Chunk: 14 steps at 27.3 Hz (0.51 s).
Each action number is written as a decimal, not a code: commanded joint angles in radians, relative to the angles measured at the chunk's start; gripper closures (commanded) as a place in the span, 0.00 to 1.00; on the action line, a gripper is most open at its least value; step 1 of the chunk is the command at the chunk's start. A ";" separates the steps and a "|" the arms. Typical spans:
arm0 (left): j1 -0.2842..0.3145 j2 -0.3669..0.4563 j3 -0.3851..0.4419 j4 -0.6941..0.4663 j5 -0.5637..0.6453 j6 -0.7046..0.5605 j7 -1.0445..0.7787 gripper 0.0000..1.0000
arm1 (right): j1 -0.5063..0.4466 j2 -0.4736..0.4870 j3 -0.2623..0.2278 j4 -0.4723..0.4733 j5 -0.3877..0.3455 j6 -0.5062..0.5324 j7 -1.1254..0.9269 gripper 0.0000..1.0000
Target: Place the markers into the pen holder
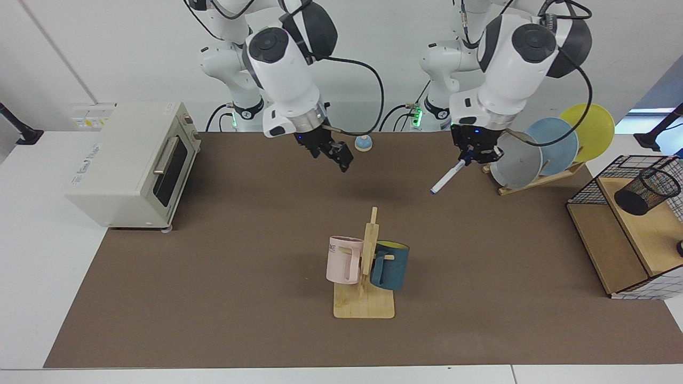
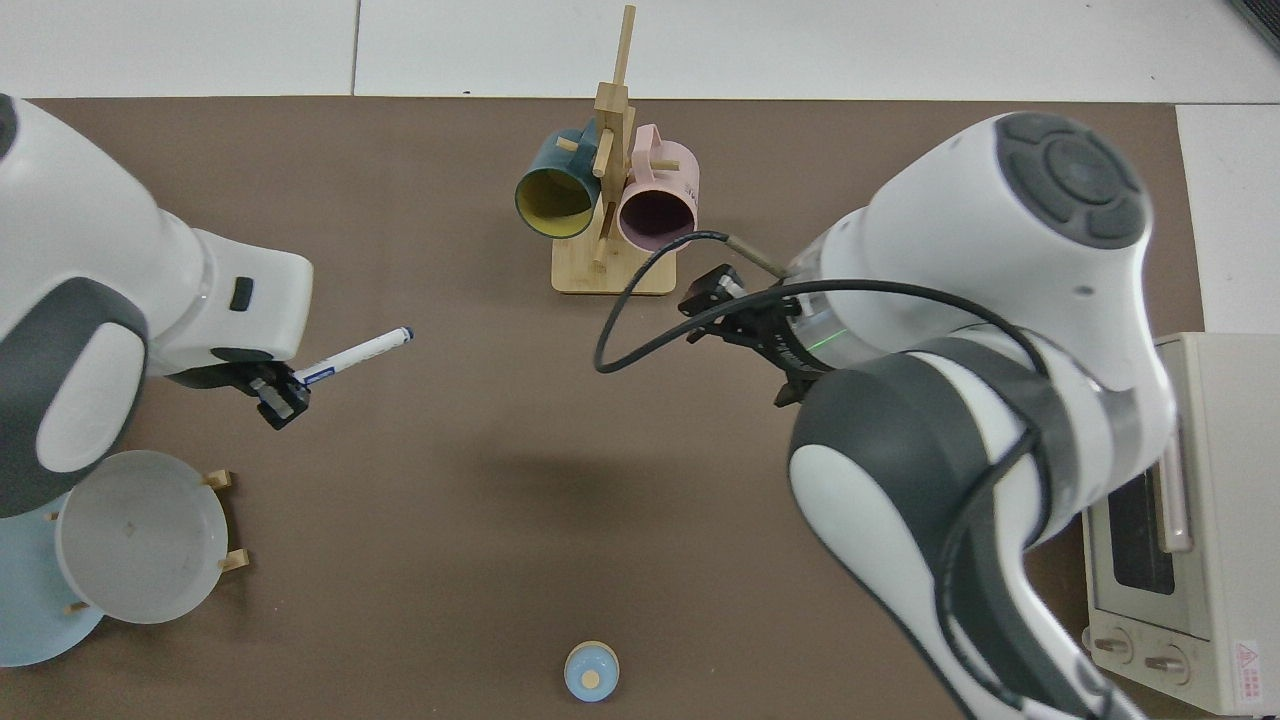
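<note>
**Marker aloft beside the plate rack**

The pen holder, a black wire-mesh cup, lies tilted on the wooden shelf of a wire basket beyond the plate rack; the frame edge cuts the basket off. The left gripper hangs just beside the rack's grey plate, clamped on the slim white marker, which slants down above the brown mat, blue tip lowest. The right gripper hovers well away from the rack near a small blue knob, fingers apart, holding nothing; from above, its fingers show past the arm.
</note>
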 commanded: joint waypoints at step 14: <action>0.247 0.040 0.004 0.105 0.460 -0.023 0.636 1.00 | -0.253 -0.075 0.008 -0.026 -0.288 -0.052 -0.829 0.00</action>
